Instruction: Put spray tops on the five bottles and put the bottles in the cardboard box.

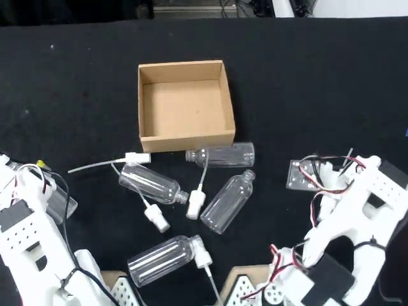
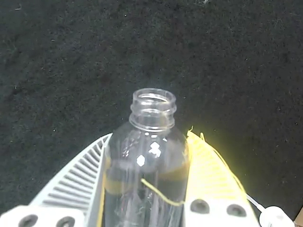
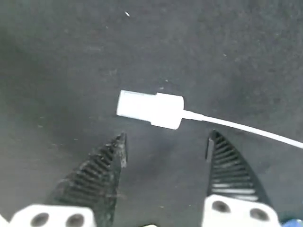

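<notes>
Left gripper [image 2: 150, 138] is clamped on a clear bottle [image 2: 150, 163]. Its neck is open with no top, threads showing, and the black table [image 2: 57, 56] is below. Right gripper [image 3: 166, 139] has its jaws spread with nothing between them. It sits just over a white spray top [image 3: 150, 109] that lies flat, thin tube running off sideways.

High view: the cardboard box [image 1: 185, 139] is open-topped. Bottles lie on their sides in front of it:
- second bottle [image 1: 220, 155], just beside the front wall
- third bottle [image 1: 152, 183]
- fourth bottle [image 1: 227, 201]
- fifth bottle [image 1: 162, 258], with a white cap [image 1: 203, 256] at its neck; can't tell if it's screwed on

Loose tops [image 1: 196, 203] lie between them.
</notes>
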You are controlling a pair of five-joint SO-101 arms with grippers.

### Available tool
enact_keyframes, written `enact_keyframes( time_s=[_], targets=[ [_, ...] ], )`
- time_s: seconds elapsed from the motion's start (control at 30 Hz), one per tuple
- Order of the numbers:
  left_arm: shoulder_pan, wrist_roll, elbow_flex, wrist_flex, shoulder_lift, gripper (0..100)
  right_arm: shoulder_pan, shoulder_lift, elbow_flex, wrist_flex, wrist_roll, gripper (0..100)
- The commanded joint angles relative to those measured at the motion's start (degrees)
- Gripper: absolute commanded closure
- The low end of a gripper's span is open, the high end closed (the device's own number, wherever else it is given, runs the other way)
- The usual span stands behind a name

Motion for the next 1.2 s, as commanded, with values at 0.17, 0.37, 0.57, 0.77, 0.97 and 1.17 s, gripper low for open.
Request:
enact_keyframes(
  time_s=[0.17, 0.37, 0.57, 0.77, 0.97, 1.17],
  targets=[
    [-0.2, 0.4, -1.0, -0.7, -1.6, 95, 1.1, 2.8, 3.8, -14.1, 1.8, 61.4],
    [-0.2, 0.4, -1.0, -0.8, -1.6, 95, 0.9, 3.6, 10.9, -20.9, 1.8, 61.4],
    [-0.2, 0.3, -1.0, -0.9, -1.6, 95, 1.1, 3.4, 12.3, -21.2, -1.3, 69.3],
    [-0.2, 0.3, -1.0, -1.0, -1.6, 95, -0.5, 3.3, 10.8, -21.2, -32.6, 86.6],
    [-0.2, 0.3, -1.0, -1.0, -1.6, 95, 3.3, 3.3, 6.3, -20.7, -65.2, 87.1],
    [-0.2, 0.3, -1.0, -0.8, -1.6, 95, 3.0, 3.7, -0.1, -6.3, -65.8, 83.5]
  ],
)
